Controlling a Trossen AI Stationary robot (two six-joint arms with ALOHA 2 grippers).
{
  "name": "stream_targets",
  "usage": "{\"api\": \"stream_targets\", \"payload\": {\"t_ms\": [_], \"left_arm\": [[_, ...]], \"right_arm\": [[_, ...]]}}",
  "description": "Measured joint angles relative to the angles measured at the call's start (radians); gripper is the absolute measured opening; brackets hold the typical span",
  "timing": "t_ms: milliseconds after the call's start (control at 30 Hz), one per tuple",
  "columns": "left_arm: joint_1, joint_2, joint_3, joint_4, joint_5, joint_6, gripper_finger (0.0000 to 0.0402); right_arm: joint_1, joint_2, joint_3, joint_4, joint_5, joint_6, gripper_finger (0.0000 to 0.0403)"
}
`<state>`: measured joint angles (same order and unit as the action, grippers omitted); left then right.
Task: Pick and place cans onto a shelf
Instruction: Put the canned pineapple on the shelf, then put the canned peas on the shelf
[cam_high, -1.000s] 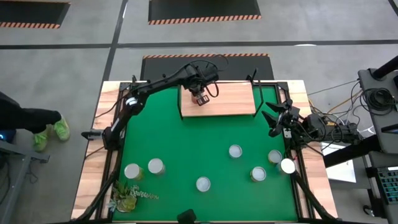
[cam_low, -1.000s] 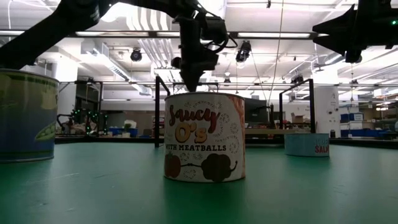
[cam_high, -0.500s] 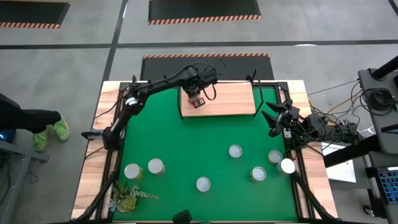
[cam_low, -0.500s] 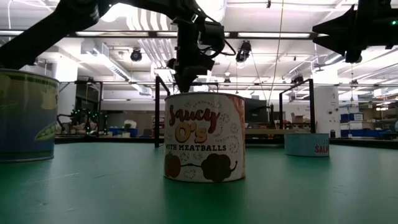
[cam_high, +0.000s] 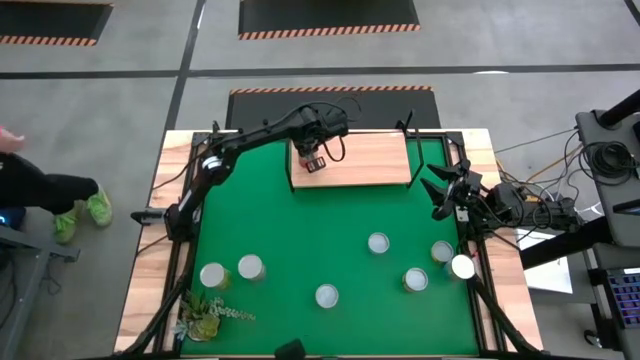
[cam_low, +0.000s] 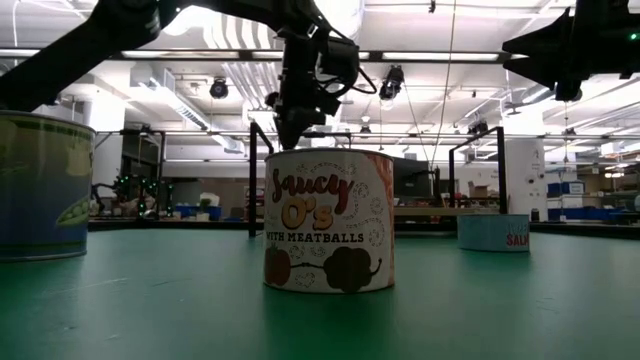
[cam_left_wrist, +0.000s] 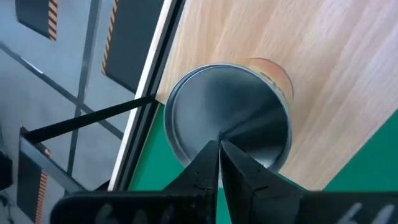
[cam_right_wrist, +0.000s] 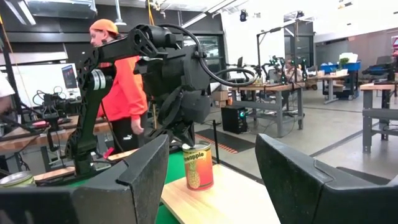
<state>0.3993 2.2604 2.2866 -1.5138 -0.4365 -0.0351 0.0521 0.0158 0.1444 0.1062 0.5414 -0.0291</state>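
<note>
One can (cam_left_wrist: 230, 112) with a red-orange side stands upright on the light wood shelf (cam_high: 365, 160), near its left end; the right wrist view shows this can (cam_right_wrist: 199, 167) on its base. My left gripper (cam_left_wrist: 219, 146) is shut and points down over the can's silver top, and it also shows in the high view (cam_high: 314, 160). Several more cans stand on the green mat, among them one (cam_high: 250, 267) at the near left and one (cam_high: 378, 242) at the near right. My right gripper (cam_high: 438, 193) waits open at the table's right edge. My left gripper's shut fingertips (cam_left_wrist: 211, 155) stand from above over the middle of the can's top (cam_left_wrist: 224, 106). Whether they touch the top, I cannot tell.
A green plant sprig (cam_high: 205, 315) lies at the near left corner. In the low view a large labelled can (cam_low: 328, 220) stands in front, with others at the left (cam_low: 45, 185) and right (cam_low: 493, 232). Black posts (cam_low: 251, 180) edge the shelf. A person (cam_high: 40, 190) stands left of the table.
My left gripper, still shut, has tipped over the shelf, and its tip has swung a little toward the table's left edge, staying above the can.
</note>
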Motion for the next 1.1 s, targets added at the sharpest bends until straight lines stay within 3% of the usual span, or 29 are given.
{"api": "stream_targets", "payload": {"t_ms": [233,433,500,600,733,867,1000,1100], "left_arm": [[-0.064,-0.045,0.048,-0.005,-0.027,-0.051,0.0000],[-0.238,-0.141,0.026,0.006,-0.021,-0.084,0.0000],[-0.314,-0.166,0.013,0.007,0.031,-0.073,0.0000],[-0.428,-0.214,-0.048,0.020,0.116,-0.059,0.0000],[-0.572,-0.294,-0.237,0.086,0.136,-0.093,0.0000],[-0.670,-0.408,-0.480,0.152,0.194,-0.306,0.0000],[-0.708,-0.509,-0.662,0.139,0.348,-0.724,0.0000],[-0.743,-0.585,-0.755,0.145,0.380,-1.049,0.0000]], "right_arm": [[0.000,0.000,0.000,0.001,0.000,0.003,0.0228],[0.000,0.000,0.000,0.003,-0.039,0.015,0.0228],[0.000,0.000,0.000,0.003,-0.053,0.016,0.0228],[0.000,0.000,0.000,0.003,-0.053,0.017,0.0228],[0.000,0.000,0.000,0.003,-0.058,0.021,0.0228],[0.000,0.000,0.004,0.001,-0.074,0.020,0.0228],[0.000,0.007,0.018,0.003,-0.075,0.018,0.0228],[0.000,0.013,0.026,0.001,-0.078,0.012,0.0228]]}}
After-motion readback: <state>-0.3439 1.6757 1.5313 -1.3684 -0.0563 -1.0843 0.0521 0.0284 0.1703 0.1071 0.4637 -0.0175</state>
